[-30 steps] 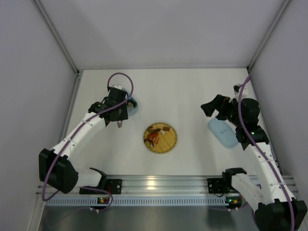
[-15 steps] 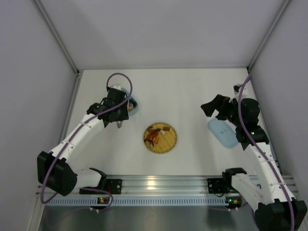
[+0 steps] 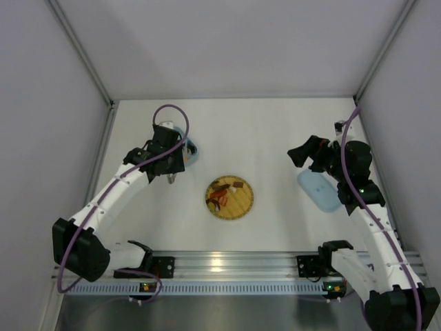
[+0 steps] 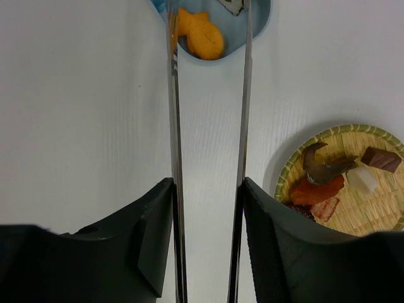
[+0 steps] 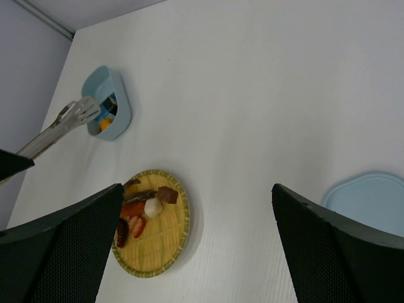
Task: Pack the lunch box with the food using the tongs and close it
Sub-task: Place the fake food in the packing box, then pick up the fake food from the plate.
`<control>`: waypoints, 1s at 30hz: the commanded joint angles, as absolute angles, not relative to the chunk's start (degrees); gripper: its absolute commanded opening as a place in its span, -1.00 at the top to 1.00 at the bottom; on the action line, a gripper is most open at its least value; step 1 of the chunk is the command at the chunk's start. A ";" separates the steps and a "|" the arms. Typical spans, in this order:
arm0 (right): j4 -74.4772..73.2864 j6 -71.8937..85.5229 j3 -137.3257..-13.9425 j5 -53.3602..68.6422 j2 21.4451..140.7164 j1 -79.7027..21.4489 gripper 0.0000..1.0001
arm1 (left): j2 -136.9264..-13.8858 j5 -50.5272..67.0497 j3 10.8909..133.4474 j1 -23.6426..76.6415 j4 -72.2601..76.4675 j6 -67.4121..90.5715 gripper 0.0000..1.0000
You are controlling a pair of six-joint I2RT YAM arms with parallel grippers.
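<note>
The light-blue lunch box (image 3: 192, 151) sits at the far left, with an orange fish-shaped piece (image 4: 201, 36) and a dark piece inside it. My left gripper (image 4: 207, 189) holds the silver tongs (image 4: 173, 126), one jaw against each arm. The tongs' tips hang spread over the lunch box (image 4: 260, 19), gripping nothing. More food (image 4: 323, 182) lies on the round woven plate (image 3: 249, 205) in the middle: red, brown, orange and white pieces. My right gripper (image 5: 197, 189) hangs open and empty high above the table. The blue lid (image 3: 318, 190) lies flat beside it.
White walls close in the table on the left, right and far sides. The arms' bases and a metal rail (image 3: 227, 262) run along the near edge. In the right wrist view, the plate (image 5: 184, 232) is below left, the lid (image 5: 372, 203) at the right edge.
The left gripper's jaws have eased apart a little, letting the tongs' arms spread. The left wrist has barely moved. The right arm has not moved.
</note>
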State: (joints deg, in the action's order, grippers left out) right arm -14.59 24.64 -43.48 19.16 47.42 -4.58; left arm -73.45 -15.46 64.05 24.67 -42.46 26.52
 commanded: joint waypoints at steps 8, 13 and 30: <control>-11.60 24.26 -43.15 19.07 46.93 -3.60 -0.99 | -69.26 -4.48 65.39 27.50 -41.04 23.12 0.06; -11.86 24.35 -43.24 18.98 46.76 -3.69 -0.99 | -68.03 -6.85 66.97 36.46 -43.32 24.34 0.06; -12.57 23.82 -42.63 18.46 45.70 -3.69 -0.99 | -70.75 -15.65 66.80 57.74 -47.81 33.48 0.06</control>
